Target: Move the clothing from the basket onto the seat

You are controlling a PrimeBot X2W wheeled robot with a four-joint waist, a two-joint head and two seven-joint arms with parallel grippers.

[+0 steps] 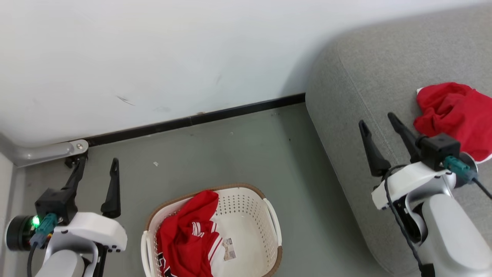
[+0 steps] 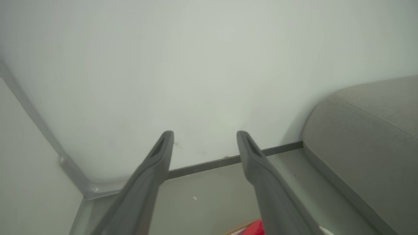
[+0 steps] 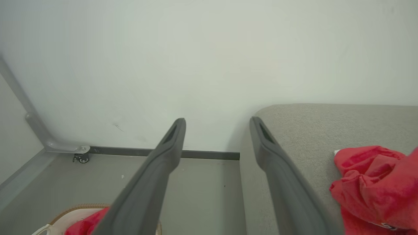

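My L gripper (image 1: 98,161) & R gripper (image 1: 376,119) spread, empty; 1 red garment (image 1: 453,111) on seat (image 1: 384,69), 2nd garment (image 1: 184,234) in basket (image 1: 250,204).

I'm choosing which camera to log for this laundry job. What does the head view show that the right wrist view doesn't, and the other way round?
The head view adds the open left gripper, the paper label on the floor of the basket, and the white stripes on the red garment lying in it. The right wrist view adds a plain look at the small wheel under the grey frame. Both share the open right gripper, the second red garment on the grey seat, the basket's brown rim and the wall.
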